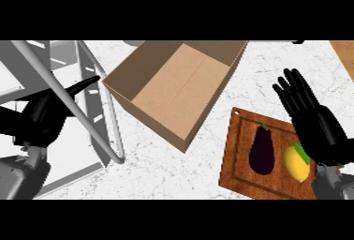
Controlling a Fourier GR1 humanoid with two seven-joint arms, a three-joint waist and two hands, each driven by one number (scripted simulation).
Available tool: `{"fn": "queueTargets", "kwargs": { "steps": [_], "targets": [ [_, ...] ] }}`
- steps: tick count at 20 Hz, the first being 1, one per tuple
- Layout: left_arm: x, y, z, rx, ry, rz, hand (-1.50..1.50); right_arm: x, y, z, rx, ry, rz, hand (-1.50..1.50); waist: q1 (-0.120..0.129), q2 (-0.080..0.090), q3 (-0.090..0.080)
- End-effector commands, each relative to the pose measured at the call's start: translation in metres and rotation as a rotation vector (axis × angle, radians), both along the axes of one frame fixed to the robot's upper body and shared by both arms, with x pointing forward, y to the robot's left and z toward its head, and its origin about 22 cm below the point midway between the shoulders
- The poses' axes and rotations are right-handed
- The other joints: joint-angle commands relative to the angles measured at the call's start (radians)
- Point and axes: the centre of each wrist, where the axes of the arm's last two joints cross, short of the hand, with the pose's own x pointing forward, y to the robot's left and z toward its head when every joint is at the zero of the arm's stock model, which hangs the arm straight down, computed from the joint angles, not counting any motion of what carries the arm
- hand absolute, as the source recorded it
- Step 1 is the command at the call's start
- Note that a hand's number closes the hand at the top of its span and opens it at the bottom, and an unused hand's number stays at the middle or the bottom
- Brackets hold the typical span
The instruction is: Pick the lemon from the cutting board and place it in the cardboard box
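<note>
A yellow lemon (296, 163) lies on the wooden cutting board (239, 164) at the lower right, next to a dark purple eggplant (262, 149). My right hand (314, 119) hovers over the board's right side with straight fingers pointing away from me, its palm just right of and above the lemon, partly covering it. The open cardboard box (176, 89) sits at the upper middle, tilted, with nothing inside. My left hand (43, 112) shows at the left edge, fingers relaxed and pointing up-right, holding nothing.
A grey metal dish rack (90, 126) with thin bars fills the left side, under and around my left hand. White marbled counter (159, 173) lies between the rack, box and board. A wooden edge (343, 51) shows at the top right corner.
</note>
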Motion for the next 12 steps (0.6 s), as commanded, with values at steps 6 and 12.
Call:
{"fn": "queueTargets", "kwargs": {
  "steps": [6,12],
  "targets": [
    [-0.021,0.089,-0.045,0.439,0.113,0.360,0.00,-0.023,-0.069,-0.007,-0.103,0.046,0.184,-1.50,0.005,-0.011,0.003],
    [-0.033,0.098,-0.069,0.429,0.193,0.371,0.00,-0.047,-0.125,-0.037,-0.441,-0.059,0.205,-1.50,-0.010,-0.005,0.005]
  ]
}}
